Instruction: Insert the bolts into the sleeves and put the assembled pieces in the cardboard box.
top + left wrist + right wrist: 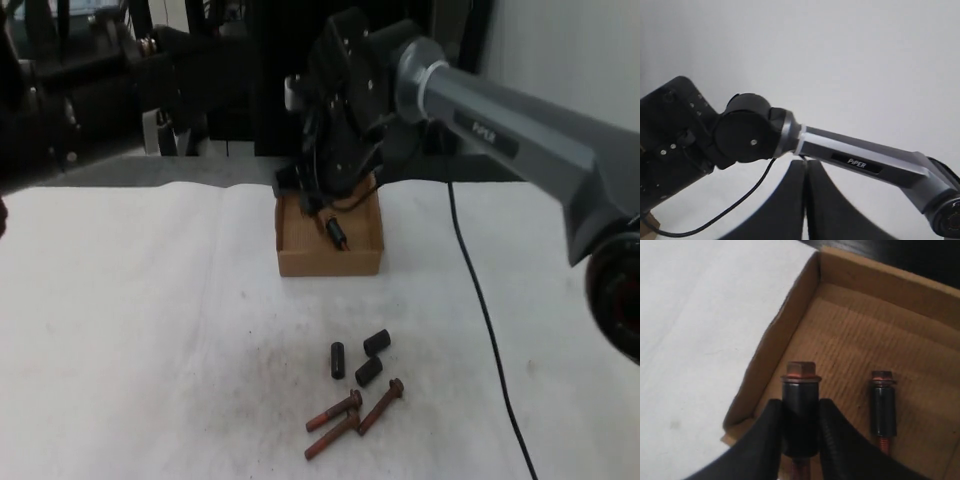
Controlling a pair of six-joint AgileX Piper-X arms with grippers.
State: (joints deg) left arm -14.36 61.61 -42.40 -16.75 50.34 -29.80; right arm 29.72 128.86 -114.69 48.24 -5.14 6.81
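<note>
Gripping sleeved bolt (800,405), right jaws pinch sleeve's sides, bolt head poking past tips, over box (785,335). Beside it, second assembly (883,407) lies on box floor. Empty left jaws pressed together.

Left gripper (805,167) jaws pressed together; right arm (860,162) stretched across beyond, black cable (740,202) hanging.
</note>
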